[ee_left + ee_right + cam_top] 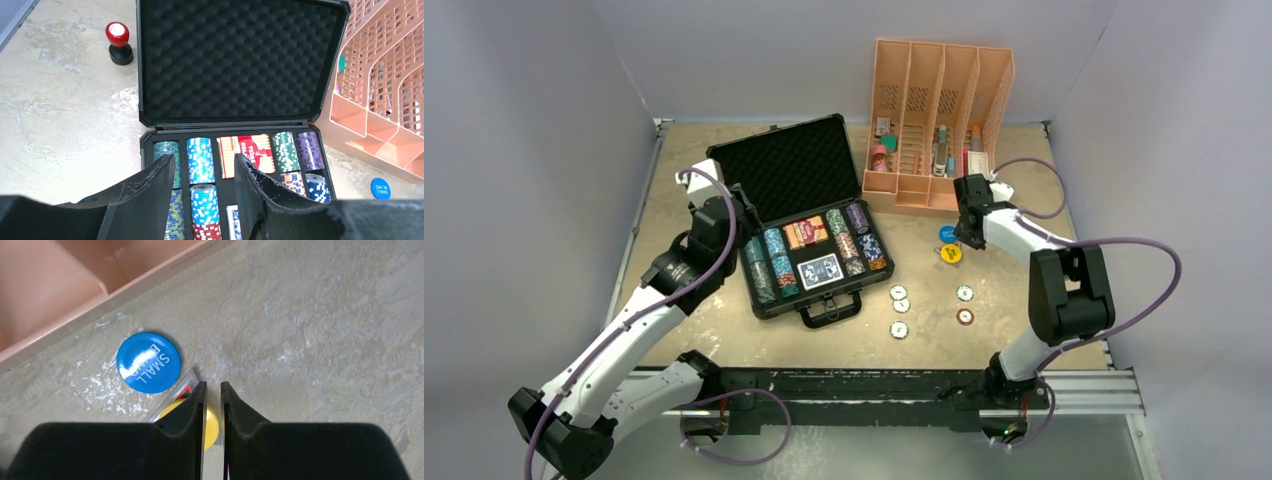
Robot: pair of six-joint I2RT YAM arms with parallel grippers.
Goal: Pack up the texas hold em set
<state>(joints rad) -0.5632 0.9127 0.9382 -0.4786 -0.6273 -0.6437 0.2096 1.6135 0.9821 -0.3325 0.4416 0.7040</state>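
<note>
Two strays, blue button (148, 362) and yellow button (212, 427), lie by the right hand (213, 385), nearly closed; next, pinch one into the case (794, 165); left hand (202, 160) spread.

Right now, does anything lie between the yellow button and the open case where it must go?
Nothing visible does. The table between the yellow button and the open case is bare. The blue button lies farther back, the white chips nearer, both off that line.
</note>
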